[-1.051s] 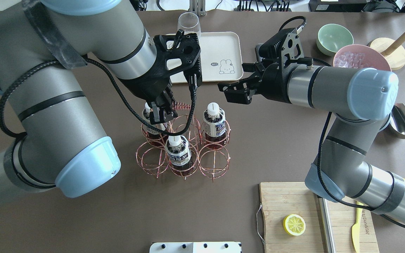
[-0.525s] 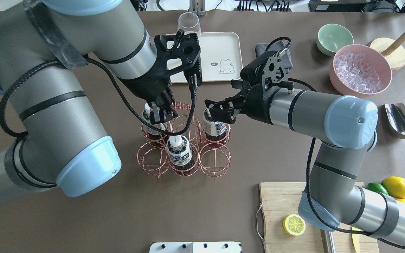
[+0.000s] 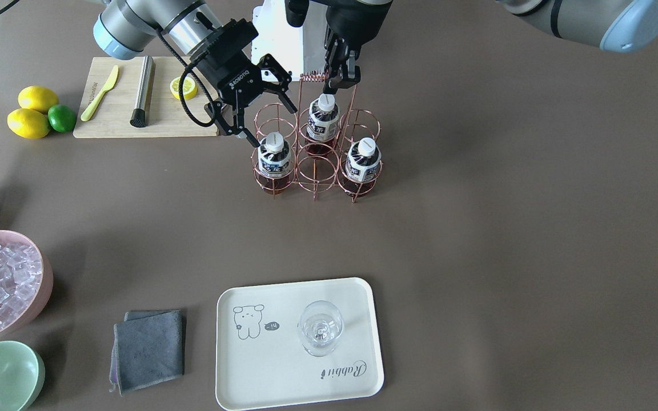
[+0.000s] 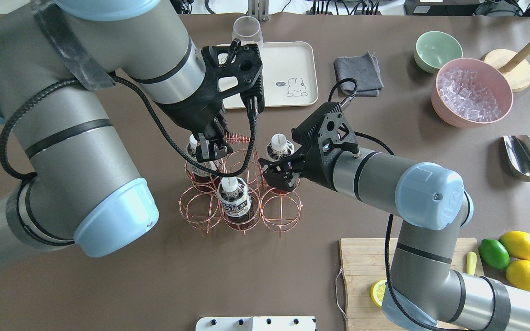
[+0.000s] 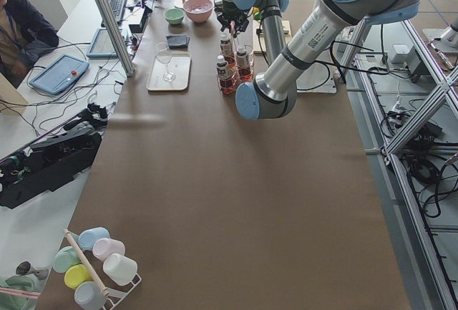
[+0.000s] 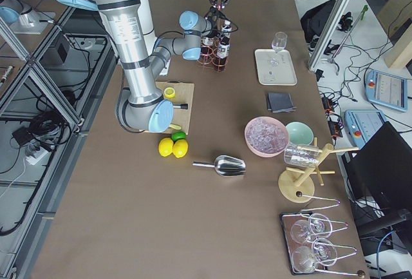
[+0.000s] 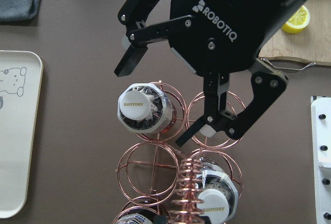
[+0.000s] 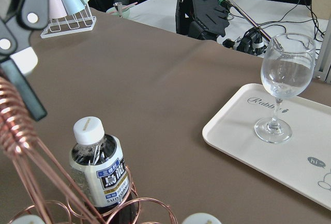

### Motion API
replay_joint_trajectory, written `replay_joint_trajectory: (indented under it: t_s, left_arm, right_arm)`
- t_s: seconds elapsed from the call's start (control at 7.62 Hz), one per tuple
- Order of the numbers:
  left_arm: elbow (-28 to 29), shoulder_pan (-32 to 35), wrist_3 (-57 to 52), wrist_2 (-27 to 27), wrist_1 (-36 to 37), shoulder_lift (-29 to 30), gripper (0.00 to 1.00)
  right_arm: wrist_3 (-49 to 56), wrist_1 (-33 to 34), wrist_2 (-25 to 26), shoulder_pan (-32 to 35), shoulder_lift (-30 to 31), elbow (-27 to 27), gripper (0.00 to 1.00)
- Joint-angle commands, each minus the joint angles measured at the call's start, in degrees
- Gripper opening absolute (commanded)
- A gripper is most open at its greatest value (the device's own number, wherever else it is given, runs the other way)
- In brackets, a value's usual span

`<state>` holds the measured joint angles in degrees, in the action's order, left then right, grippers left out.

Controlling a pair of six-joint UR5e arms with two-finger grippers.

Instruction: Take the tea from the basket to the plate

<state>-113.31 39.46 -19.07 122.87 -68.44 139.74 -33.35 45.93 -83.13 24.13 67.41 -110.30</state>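
Note:
The copper wire basket [image 3: 313, 171] [image 4: 281, 212] holds three tea bottles [image 3: 273, 157] [image 3: 322, 120] [image 3: 363, 157]. My left gripper [image 3: 340, 80] [image 4: 212, 147] is shut on the basket's coiled handle [image 3: 315, 74] [image 7: 189, 193]. My right gripper [image 3: 272, 125] [image 7: 165, 97] is open, with its jaws on either side of the cap of the far right tea bottle [image 7: 142, 107] [image 4: 279, 143]. It does not touch the bottle. The cream plate [image 3: 283, 371] [image 4: 288, 59] lies beyond the basket and bears a clear stemmed glass [image 3: 320, 328] [image 8: 286, 74].
A grey cloth [image 4: 357, 76], a green bowl [image 4: 437, 48] and a pink ice bowl [image 4: 471, 92] lie to the right of the plate. A metal scoop [image 4: 527, 161], two lemons and a lime [image 4: 495, 253], and a cutting board [image 4: 361, 271] are on the near right.
My right arm has swung from beside the plate down to the basket, and its open gripper now straddles the far right bottle. The left arm and the basket have not moved.

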Motion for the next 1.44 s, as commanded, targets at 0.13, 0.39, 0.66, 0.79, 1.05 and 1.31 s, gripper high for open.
replay_joint_trajectory:
  t_s: [0.13, 0.39, 0.66, 0.79, 1.05, 1.31]
  left_arm:
    - [0.0, 0.0, 0.0, 0.0, -0.1, -0.1, 0.0]
    - [0.1, 0.0, 0.0, 0.0, -0.1, -0.1, 0.0]
    - [0.0, 0.1, 0.0, 0.0, 0.0, 0.0, 0.0]
    - [0.0, 0.1, 0.0, 0.0, 0.0, -0.1, 0.0]
    - [-0.1, 0.1, 0.0, 0.0, 0.0, -0.1, 0.0]
    - [-0.2, 0.1, 0.0, -0.1, 0.0, -0.1, 0.0]
  right_arm:
    - [1.8, 0.0, 0.0, 1.6, -0.8, 2.1, 0.99]
    - [1.7, 0.1, 0.0, 1.9, -2.0, 3.7, 0.88]
    - [1.7, 0.1, -0.1, 1.9, -2.2, 4.3, 0.41]
    - [1.8, 0.1, -0.3, 1.9, -2.1, 4.3, 0.0]
    - [1.3, 0.6, -1.3, 3.4, -2.4, 3.6, 0.0]
    - [0.6, 12.0, -8.6, 8.5, -4.6, -2.9, 0.0]
